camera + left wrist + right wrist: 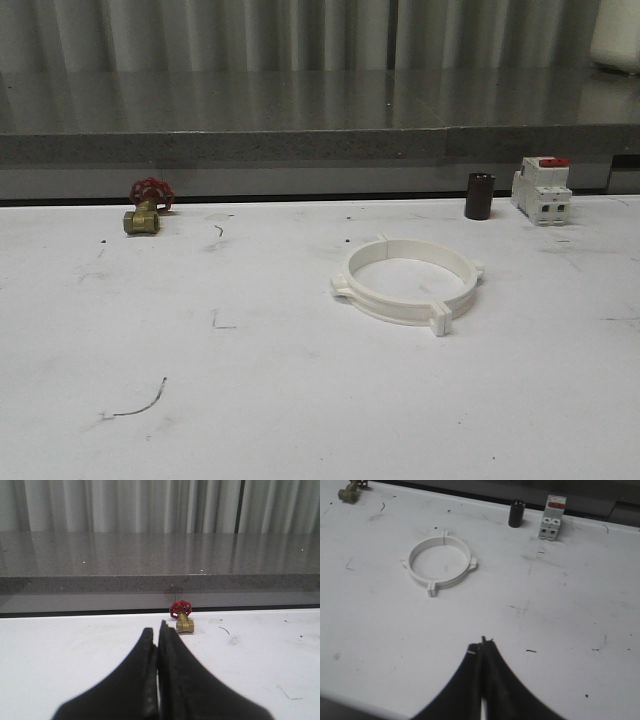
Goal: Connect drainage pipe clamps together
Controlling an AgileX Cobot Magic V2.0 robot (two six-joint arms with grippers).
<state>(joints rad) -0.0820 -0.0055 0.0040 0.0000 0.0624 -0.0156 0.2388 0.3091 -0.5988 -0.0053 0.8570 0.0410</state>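
The two white drainage pipe clamps (pixel 408 281) lie flat on the white table, joined into one ring with small square tabs at the seams. The same clamp ring (pixel 440 563) sits well ahead of my right gripper (pixel 482 642), which is shut with nothing between its dark fingers and hovers over bare table. My left gripper (pixel 156 630) is also shut and empty, well above the table, pointing toward the brass valve (pixel 184 620).
A brass valve with red handwheel (pixel 147 208) stands at the back left. A dark cylinder (pixel 479 196) and a white breaker with red top (pixel 541 188) stand at the back right. A grey ledge (pixel 300 145) runs behind the table.
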